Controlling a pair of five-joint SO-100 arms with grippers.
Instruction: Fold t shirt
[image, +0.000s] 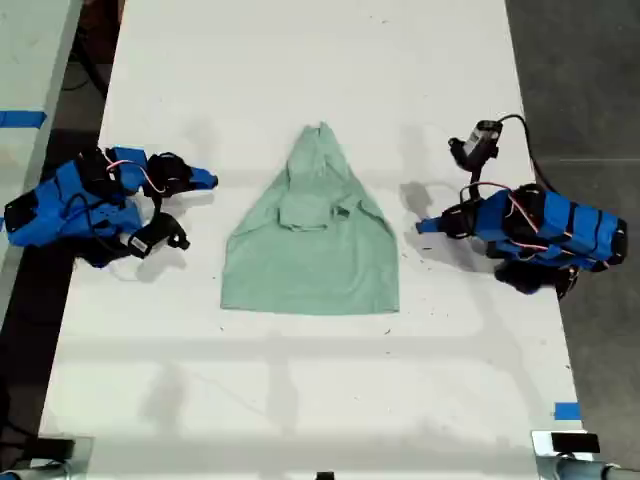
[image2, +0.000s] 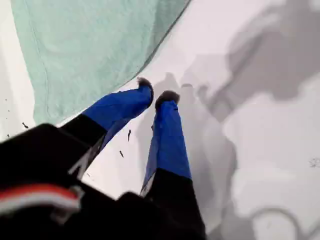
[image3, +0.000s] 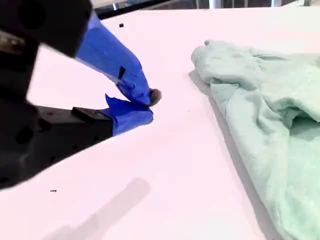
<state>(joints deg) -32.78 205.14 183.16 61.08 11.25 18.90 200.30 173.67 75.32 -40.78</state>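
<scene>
Exterior view: the white table (image: 300, 390) holds the t shirt (image: 312, 236) flat at its middle, wide hem nearest the camera, narrow top farthest. My first gripper (image: 424, 226) rests just beside the shirt at this view's right, tips nearly together, holding nothing. My second gripper (image: 207, 180) lies at the left, tips together, clear of the cloth.

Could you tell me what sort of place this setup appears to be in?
Probably a robotics lab bench: a long white table marked with blue tape, two blue arms at its sides, and a t shirt laid between them.
</scene>
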